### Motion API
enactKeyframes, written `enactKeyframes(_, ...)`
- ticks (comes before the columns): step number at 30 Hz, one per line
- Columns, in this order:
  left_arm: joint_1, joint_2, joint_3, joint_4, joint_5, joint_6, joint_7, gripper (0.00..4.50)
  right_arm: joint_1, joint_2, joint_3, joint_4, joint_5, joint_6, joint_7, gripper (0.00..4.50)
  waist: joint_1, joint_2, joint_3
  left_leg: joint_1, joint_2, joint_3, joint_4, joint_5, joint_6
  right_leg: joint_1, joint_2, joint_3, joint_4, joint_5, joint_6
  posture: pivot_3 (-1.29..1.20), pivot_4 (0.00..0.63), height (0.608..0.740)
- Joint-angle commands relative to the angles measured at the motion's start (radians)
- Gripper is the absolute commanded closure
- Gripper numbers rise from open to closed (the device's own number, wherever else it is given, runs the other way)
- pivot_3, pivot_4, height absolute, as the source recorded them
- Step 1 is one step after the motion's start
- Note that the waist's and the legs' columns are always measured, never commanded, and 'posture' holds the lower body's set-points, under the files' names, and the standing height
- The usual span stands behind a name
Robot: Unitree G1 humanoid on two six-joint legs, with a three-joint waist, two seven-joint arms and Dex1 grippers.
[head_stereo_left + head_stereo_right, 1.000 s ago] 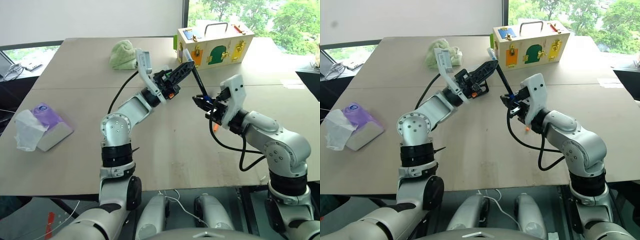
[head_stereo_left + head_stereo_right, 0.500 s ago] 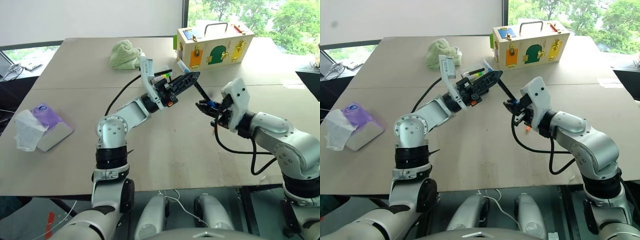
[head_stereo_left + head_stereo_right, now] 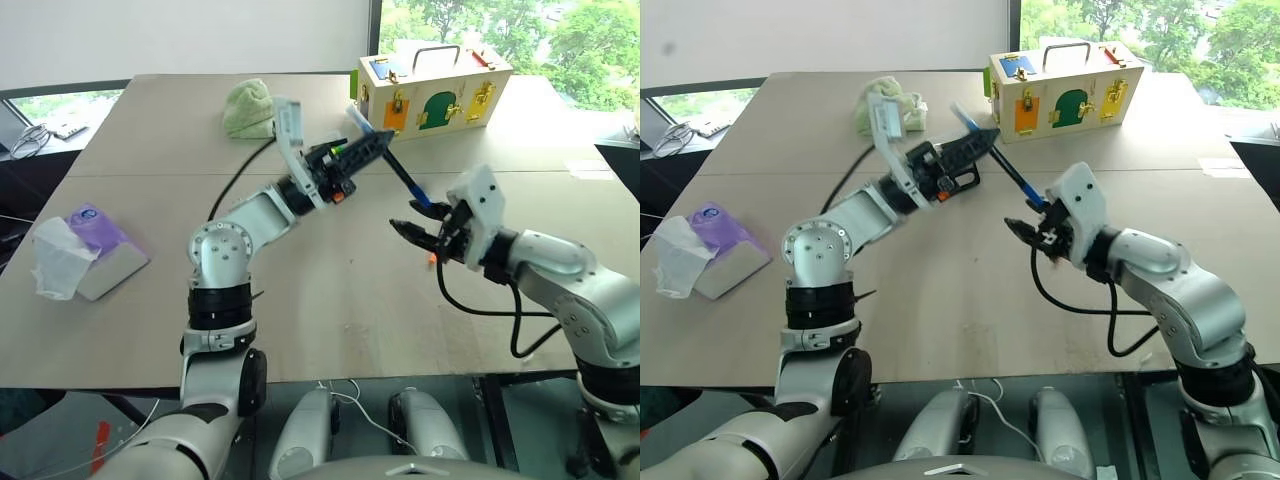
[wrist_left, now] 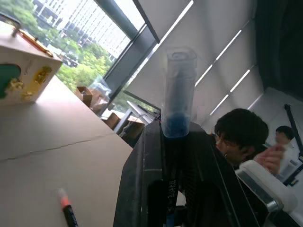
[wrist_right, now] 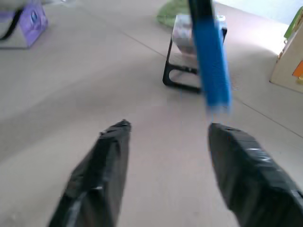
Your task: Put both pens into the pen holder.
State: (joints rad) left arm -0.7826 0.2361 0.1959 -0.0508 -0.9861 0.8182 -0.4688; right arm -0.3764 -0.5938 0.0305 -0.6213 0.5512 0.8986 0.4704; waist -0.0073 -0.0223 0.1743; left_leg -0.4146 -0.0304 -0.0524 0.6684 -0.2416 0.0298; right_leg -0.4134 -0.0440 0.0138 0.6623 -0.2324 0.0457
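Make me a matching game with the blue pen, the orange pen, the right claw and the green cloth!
Things:
1. blue pen
2. orange pen
3. right claw
4. green cloth

Clues:
A. open, holding nothing
B. lying on the table
C. bunched up at the far side of the table
D. gripped in the left claw, up off the table

Pairs: 1-D, 2-B, 3-A, 4-C

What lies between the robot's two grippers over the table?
The blue pen spans that gap: the left gripper is shut on its upper part, and its blue lower end hangs just above the open right gripper. Both eye views show this.
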Motion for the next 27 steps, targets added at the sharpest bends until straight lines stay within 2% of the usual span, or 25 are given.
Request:
enactKeyframes(1, -0.047, 0.065, -0.031, 0.007, 0.209, -0.248, -0.078, 4.50, 0.063, -0.032, -0.098, -0.101, 0.033, -0.038, 0.029, 0.64, 0.000, 0.000, 0.000, 0.000, 0.000, 0.000, 0.000, 0.000, 0.000, 0.000, 0.000, 0.000, 0.000, 0.000, 0.000, 0.00, 0.150, 0.740)
enactKeyframes(6, -0.039, 0.231, -0.220, 0.164, 0.737, -0.849, -0.176, 4.50, 0.153, -0.041, -0.181, -0.159, 0.065, -0.041, 0.024, 0.64, -0.003, 0.000, 0.000, 0.001, 0.000, 0.002, -0.002, 0.000, 0.000, 0.000, 0.000, 0.001, -0.001, 0.000, 0.000, 0.00, 0.150, 0.740)
enactKeyframes(10, 0.000, 0.284, -0.318, 0.311, 0.983, -1.134, -0.132, 4.50, 0.195, -0.034, -0.196, -0.176, 0.064, -0.051, 0.011, 0.64, 0.003, 0.000, 0.000, 0.001, 0.000, 0.002, -0.002, -0.001, 0.002, 0.000, -0.002, 0.002, -0.001, 0.000, 0.000, 0.00, 0.150, 0.740)
enactKeyframes(17, 0.004, 0.286, -0.344, 0.423, 1.116, -1.281, -0.069, 4.50, 0.227, -0.038, -0.198, -0.181, 0.059, -0.072, 0.006, 0.64, 0.008, 0.000, 0.000, -0.001, 0.000, 0.000, -0.002, -0.002, 0.003, -0.001, -0.005, -0.001, -0.001, 0.000, 0.000, 0.00, 0.150, 0.740)
enactKeyframes(27, -0.039, 0.289, -0.341, 0.494, 1.167, -1.389, -0.035, 4.50, 0.230, -0.049, -0.193, -0.162, 0.048, -0.097, 0.007, 0.64, 0.006, 0.000, 0.000, 0.000, 0.000, 0.001, -0.001, -0.002, 0.003, 0.000, -0.002, -0.003, -0.001, 0.000, 0.001, 0.00, 0.150, 0.740)
